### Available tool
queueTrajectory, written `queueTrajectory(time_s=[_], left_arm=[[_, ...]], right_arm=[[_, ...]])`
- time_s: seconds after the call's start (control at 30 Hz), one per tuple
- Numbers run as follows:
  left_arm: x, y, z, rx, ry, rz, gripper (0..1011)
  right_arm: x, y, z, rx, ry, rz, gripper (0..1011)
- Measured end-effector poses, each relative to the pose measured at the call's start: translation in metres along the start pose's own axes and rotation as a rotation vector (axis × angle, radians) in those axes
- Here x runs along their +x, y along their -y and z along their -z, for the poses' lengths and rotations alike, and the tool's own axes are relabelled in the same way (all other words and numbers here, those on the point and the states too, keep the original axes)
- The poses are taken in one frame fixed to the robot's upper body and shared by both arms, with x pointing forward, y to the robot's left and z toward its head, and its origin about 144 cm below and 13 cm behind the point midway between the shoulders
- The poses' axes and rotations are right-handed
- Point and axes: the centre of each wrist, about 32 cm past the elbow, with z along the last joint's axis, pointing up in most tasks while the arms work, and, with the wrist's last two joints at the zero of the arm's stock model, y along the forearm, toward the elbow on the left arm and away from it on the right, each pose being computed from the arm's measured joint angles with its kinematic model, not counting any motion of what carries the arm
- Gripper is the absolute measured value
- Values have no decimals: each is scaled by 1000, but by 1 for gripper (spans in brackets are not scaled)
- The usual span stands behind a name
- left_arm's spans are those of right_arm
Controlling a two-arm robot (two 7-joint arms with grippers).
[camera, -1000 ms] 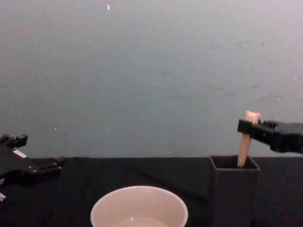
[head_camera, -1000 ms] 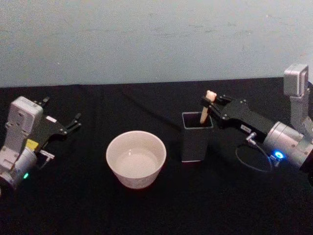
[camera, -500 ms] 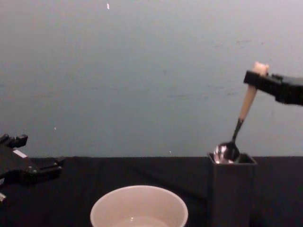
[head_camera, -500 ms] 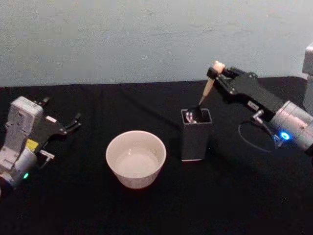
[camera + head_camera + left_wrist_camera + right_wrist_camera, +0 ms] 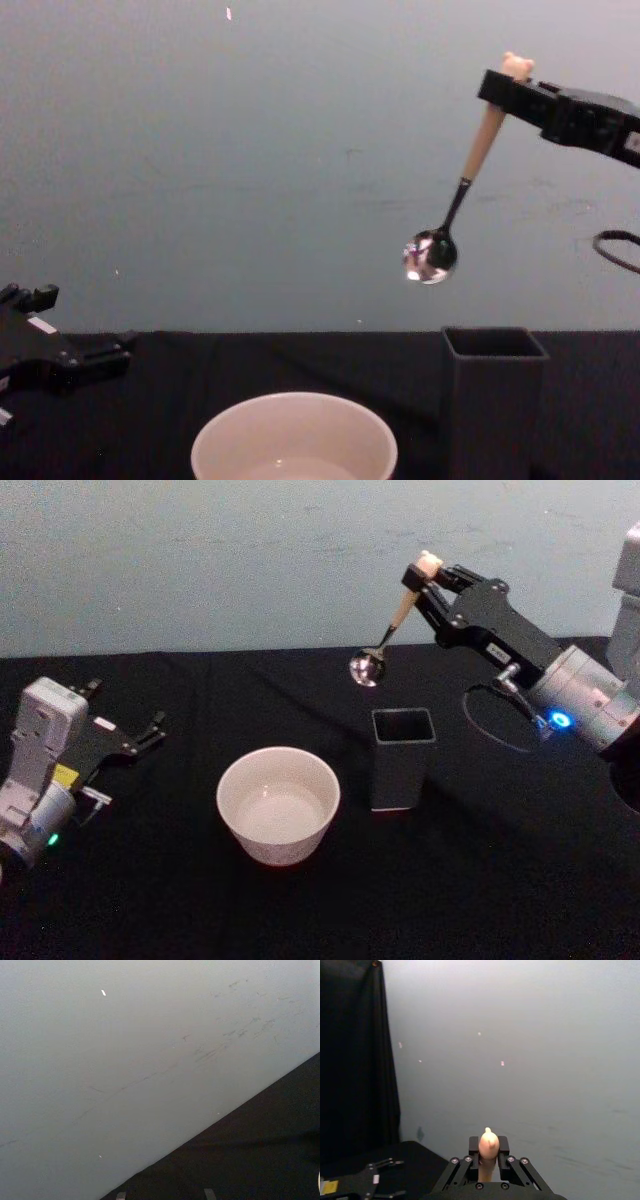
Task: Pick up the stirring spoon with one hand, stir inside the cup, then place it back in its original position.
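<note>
My right gripper [image 5: 424,578] is shut on the top of the stirring spoon [image 5: 401,611], just under its small bear head. The spoon hangs tilted in the air, its shiny bowl above and to the left of the dark grey square holder [image 5: 402,758]. In the chest view the spoon [image 5: 482,145] is wholly clear of the holder [image 5: 493,400]. The cream-white cup [image 5: 278,805] stands to the left of the holder. From the right wrist, the bear head of the spoon [image 5: 488,1146] pokes up between the fingers. My left gripper [image 5: 152,731] rests open at the far left.
A black cloth [image 5: 450,880] covers the table, and a pale wall [image 5: 250,560] rises behind it. A cable loop [image 5: 495,720] hangs from my right arm near the holder. A gap of cloth separates cup and holder.
My right gripper has lifted the spoon up out of the holder and shifted it slightly left, so the bowl now hangs free above the rim. The left arm has not moved.
</note>
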Motion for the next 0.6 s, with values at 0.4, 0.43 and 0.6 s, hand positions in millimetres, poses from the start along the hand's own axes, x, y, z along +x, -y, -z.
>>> queueTrajectory(time_s=[0.4, 0.43, 0.6], left_arm=[[0, 0, 0, 0, 0, 0, 1001], [0, 0, 0, 0, 0, 0, 1001], [0, 0, 0, 0, 0, 0, 1002]], right_arm=[[-12, -25, 18, -48, -45, -125, 218], [-14, -28, 21, -59, -49, -148, 218], [-22, -33, 29, -94, -53, -207, 218]])
